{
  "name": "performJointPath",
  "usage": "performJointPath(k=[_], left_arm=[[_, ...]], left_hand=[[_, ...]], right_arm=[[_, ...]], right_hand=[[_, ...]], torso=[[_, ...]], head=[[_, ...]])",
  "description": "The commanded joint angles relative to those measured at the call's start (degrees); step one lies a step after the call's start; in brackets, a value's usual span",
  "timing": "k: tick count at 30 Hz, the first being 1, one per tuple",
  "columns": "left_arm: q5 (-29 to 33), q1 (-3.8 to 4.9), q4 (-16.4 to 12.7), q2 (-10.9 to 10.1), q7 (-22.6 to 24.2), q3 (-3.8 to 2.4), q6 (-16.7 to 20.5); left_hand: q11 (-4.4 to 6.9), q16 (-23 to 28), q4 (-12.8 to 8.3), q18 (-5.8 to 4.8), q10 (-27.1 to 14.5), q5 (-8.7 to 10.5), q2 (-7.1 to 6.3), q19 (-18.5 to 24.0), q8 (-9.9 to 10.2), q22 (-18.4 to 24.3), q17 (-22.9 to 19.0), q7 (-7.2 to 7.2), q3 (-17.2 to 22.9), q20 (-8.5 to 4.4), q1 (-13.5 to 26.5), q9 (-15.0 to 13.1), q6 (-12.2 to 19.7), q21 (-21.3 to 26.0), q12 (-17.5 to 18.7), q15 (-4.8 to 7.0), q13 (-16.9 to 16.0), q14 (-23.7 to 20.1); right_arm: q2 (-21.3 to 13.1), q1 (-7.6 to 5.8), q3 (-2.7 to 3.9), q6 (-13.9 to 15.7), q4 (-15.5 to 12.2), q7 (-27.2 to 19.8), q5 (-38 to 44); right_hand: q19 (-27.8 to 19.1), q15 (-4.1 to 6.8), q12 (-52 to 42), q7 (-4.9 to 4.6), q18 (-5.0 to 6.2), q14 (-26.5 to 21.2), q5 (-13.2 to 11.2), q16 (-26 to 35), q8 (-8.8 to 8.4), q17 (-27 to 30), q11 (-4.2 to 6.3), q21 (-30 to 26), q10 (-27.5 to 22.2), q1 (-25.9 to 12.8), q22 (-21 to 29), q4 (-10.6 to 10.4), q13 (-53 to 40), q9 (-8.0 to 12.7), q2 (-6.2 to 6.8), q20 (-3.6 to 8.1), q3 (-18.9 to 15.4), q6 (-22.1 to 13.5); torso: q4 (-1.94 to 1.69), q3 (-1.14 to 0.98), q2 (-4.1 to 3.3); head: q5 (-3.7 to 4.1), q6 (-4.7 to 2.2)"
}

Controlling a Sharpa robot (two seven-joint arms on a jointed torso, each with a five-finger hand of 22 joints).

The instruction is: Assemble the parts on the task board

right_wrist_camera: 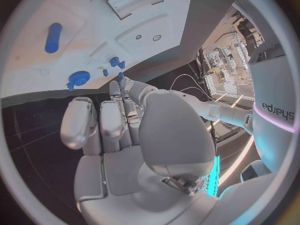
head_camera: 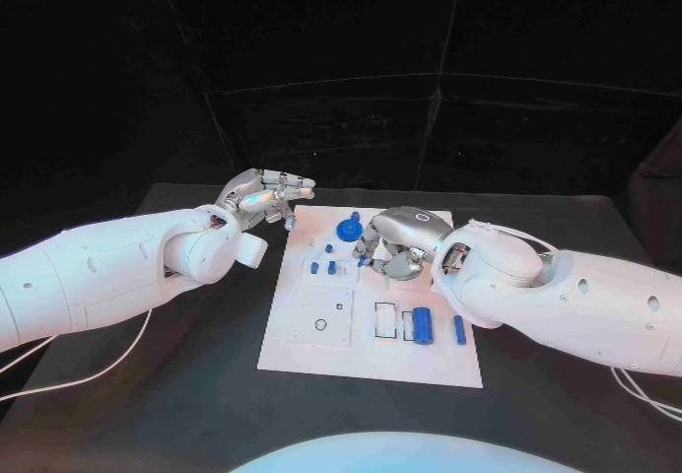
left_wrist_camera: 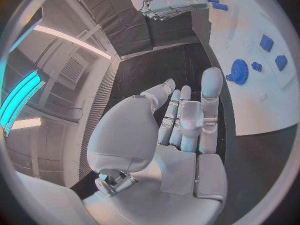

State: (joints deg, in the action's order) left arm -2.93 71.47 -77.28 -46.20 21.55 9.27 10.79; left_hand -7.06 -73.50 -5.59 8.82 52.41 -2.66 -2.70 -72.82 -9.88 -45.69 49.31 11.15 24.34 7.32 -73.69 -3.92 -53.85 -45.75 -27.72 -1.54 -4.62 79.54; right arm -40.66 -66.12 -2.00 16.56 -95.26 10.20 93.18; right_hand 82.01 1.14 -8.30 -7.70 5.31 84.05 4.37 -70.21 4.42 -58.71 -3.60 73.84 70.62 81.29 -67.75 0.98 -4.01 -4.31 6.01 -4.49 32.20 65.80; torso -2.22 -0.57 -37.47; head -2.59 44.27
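Starting at our left, the left hand (head_camera: 264, 200) hovers just off the board's far left corner, over the black table (head_camera: 170, 394); its fingers (left_wrist_camera: 211, 85) are straight and a little apart, with nothing in them. Next comes the white board (head_camera: 373, 363). On its far end sits a blue gear (head_camera: 348, 232) with a stub on top, and just in front of it a few small blue blocks (head_camera: 331, 266). Nearer us lie a fat blue cylinder (head_camera: 422, 324) and, beside it, a thin blue pin (head_camera: 459, 329). Our right hand (head_camera: 401, 246) is over the middle of the board's far half, fingers (right_wrist_camera: 114, 92) bent down toward the small blocks; we cannot tell whether they pinch anything.

We judge all these pieces light, hard plastic, smooth and apt to skid or roll. We would take the cylinder and pin across their middles, the gear by its toothed rim or stub, and the blocks by opposite flat sides.
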Motion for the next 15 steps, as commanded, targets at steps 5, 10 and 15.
performJointPath(k=[5, 10, 15], left_arm=[[0.3, 0.07, -0.5, 0.2, 2.4, -0.03, -2.1], [0.3, 0.07, -0.7, 0.2, 2.6, -0.03, -2.2], [0.3, 0.07, -0.8, 0.2, 2.7, -0.03, -2.3]], left_hand=[[0.30, 0.2, -0.2, 1.00, -0.2, -0.16, -0.83, 0.5, -0.3, 0.2, -0.3, -0.17, -0.4, -0.13, -0.1, -0.1, 0.1, 0.5, -0.2, -0.02, 0.1, -0.6], [0.32, 0.3, -0.2, 1.02, -0.2, -0.16, -0.90, 0.6, -0.4, 0.3, -0.4, -0.19, -0.5, -0.13, -0.1, -0.1, 0.0, 0.6, -0.3, -0.01, 0.1, -0.7], [0.44, 0.3, -0.3, 1.04, -0.1, -0.17, -0.83, 0.7, -0.7, 0.4, -0.6, -0.39, -0.5, -0.17, -0.1, -0.2, -0.3, 0.8, -0.5, 0.06, 0.1, -0.8]], right_arm=[[3.2, 1.72, -0.28, -2.3, 2.5, -1.9, -0.5], [5.2, 3.46, -0.35, -2.8, 4.6, -2.4, -0.4], [6.7, 4.80, -0.38, -3.2, 6.1, -2.9, -0.3]], right_hand=[[0.2, 0.22, 0.1, -0.24, -0.58, 1.5, 0.3, 0.0, -0.09, 0.2, -0.03, 0.2, 0.2, -0.4, 0.0, 0.4, 0.0, 0.1, -0.04, 0.14, 0.0, 0.0], [0.2, 0.20, 0.2, -0.28, -0.59, 1.5, 0.4, -0.1, -0.15, 0.1, -0.06, 0.3, 0.2, -0.4, -0.1, 0.4, 0.0, 0.1, -0.08, 0.14, 0.0, 0.0], [0.2, 0.18, 0.2, -0.31, -0.60, 1.4, 0.5, -0.1, -0.20, 0.2, -0.09, 0.3, 0.2, -0.5, -0.1, 0.5, 0.0, 0.1, -0.10, 0.13, 0.0, -0.1]], torso=[[0.06, -0.14, -0.03], [0.15, -0.07, -0.09], [0.23, -0.16, -0.07]], head=[[-1.49, 0.55], [-2.11, 0.86], [-2.70, 1.29]])
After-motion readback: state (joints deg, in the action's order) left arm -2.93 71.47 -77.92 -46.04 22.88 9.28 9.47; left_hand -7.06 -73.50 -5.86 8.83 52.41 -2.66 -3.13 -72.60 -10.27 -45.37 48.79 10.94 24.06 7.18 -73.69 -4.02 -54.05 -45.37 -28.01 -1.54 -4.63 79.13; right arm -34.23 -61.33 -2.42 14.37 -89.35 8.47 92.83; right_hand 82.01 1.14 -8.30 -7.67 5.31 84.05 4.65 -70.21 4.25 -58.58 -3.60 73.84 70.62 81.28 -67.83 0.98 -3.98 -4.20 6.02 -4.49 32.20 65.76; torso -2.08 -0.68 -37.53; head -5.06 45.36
